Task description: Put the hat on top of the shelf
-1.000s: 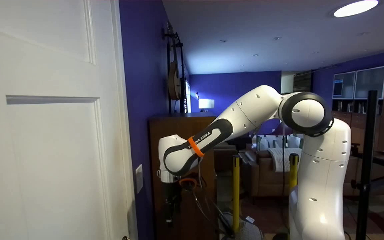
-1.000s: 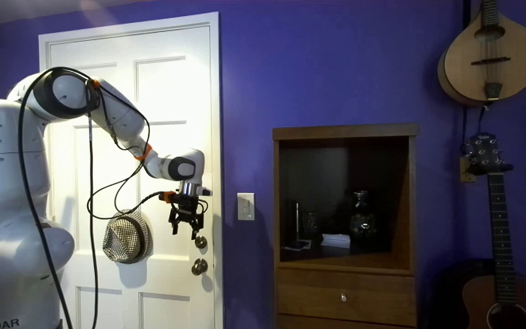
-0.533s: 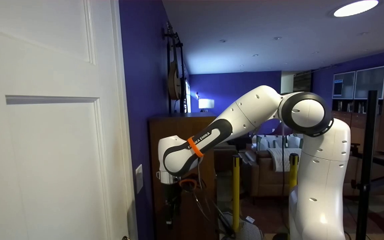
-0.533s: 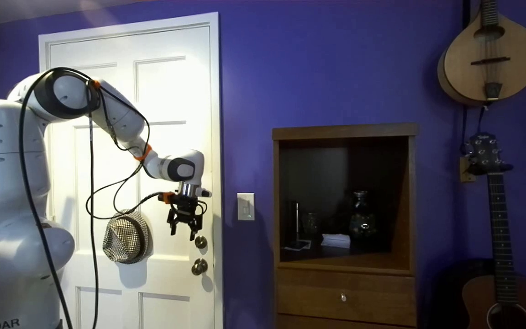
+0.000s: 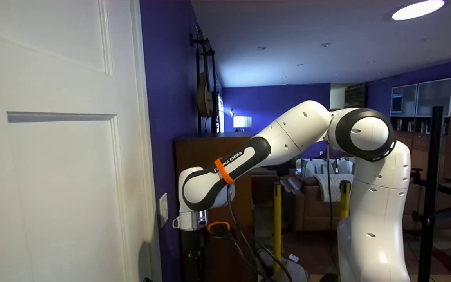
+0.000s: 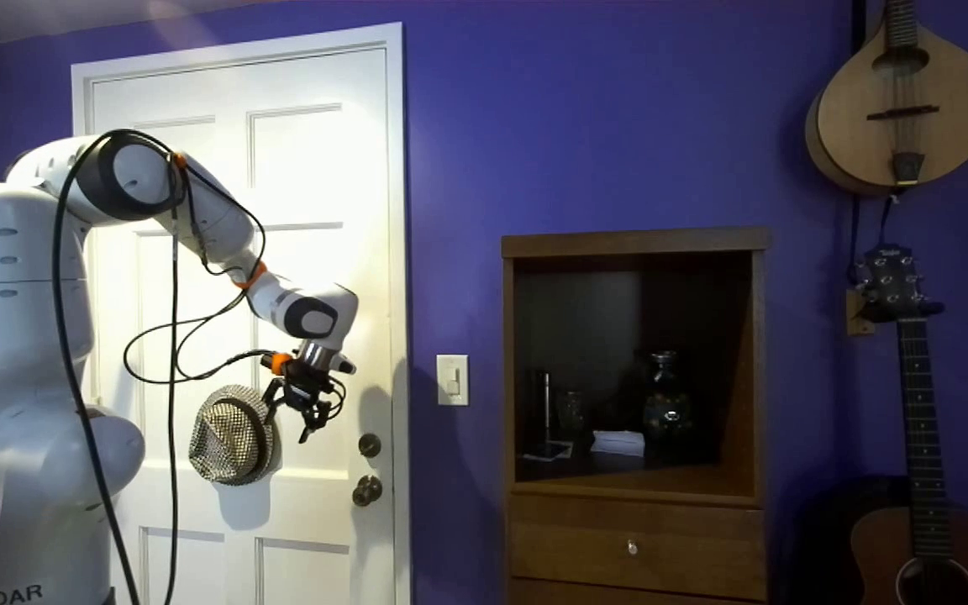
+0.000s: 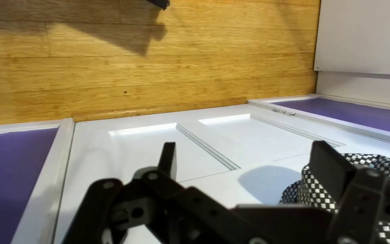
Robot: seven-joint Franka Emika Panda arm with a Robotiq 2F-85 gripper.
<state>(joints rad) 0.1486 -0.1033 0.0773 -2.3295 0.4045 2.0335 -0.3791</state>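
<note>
The hat (image 6: 230,439) is round with a black-and-white checked pattern and hangs against the white door in an exterior view. It also shows at the right of the wrist view (image 7: 311,191), partly hidden behind a finger. My gripper (image 6: 289,418) is open, tilted, close to the hat's right side. In the wrist view the gripper (image 7: 244,145) has its fingers wide apart with the door and the hat's edge between them. I cannot tell whether a finger touches the hat. The shelf is a brown wooden cabinet (image 6: 635,243) with a flat top, also seen from its side (image 5: 210,150).
The white door (image 6: 316,168) has a deadbolt (image 6: 370,444) and a knob (image 6: 366,491) below right of the gripper. A light switch (image 6: 452,380) is on the purple wall. A vase (image 6: 665,403) stands inside the cabinet. Cables (image 6: 173,336) hang loosely along the arm.
The gripper has moved left toward the hat in an exterior view and tilted. It has also moved nearer the wall. The hat has not moved.
</note>
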